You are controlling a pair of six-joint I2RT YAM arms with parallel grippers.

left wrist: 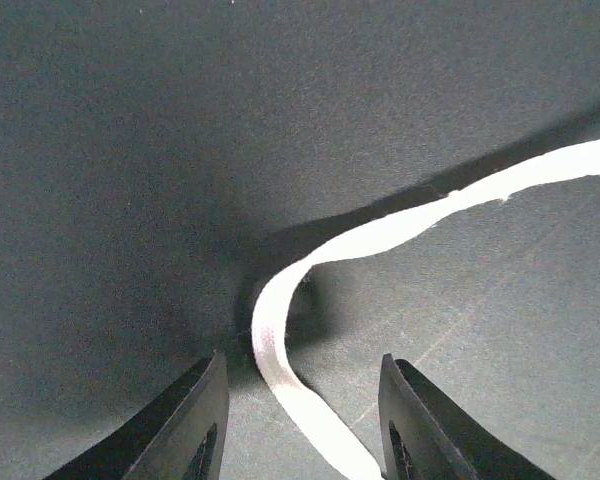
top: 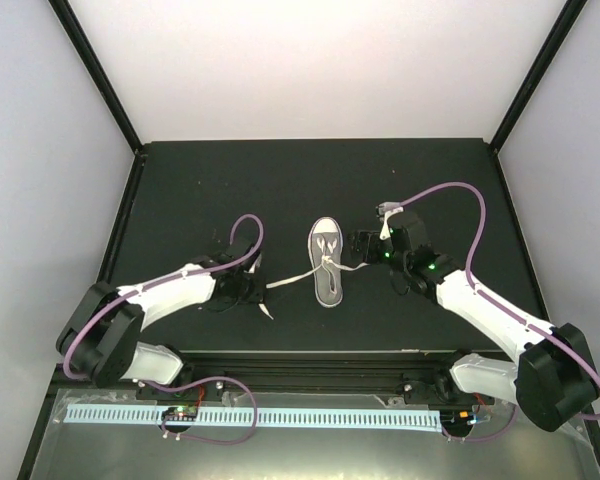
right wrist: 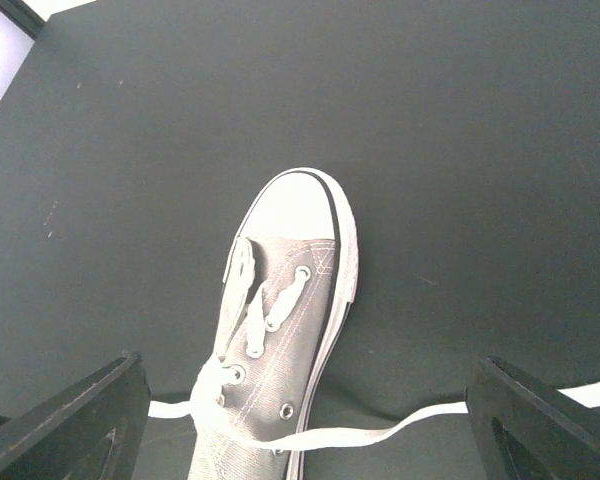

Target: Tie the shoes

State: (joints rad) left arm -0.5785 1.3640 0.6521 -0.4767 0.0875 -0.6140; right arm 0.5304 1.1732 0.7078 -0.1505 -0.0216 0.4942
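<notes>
A small grey sneaker [top: 327, 262] with a white toe cap lies in the middle of the black mat, toe pointing away. In the right wrist view the sneaker [right wrist: 290, 300] sits between the wide-apart fingers of my right gripper [right wrist: 305, 400], which is open and hovers over its right side. One white lace [right wrist: 410, 430] trails right across the mat towards the right finger. The other lace [top: 295, 279] runs left to my left gripper [top: 264, 292]. In the left wrist view that lace [left wrist: 380, 232] curves between the fingers of the left gripper [left wrist: 300, 385]. The jaws stand partly apart around it, neither pad touching it.
The black mat [top: 310, 190] is bordered by a black frame and pale walls at the back and sides. Purple cables loop over both arms. A perforated rail [top: 260, 416] runs along the near edge behind the arm bases.
</notes>
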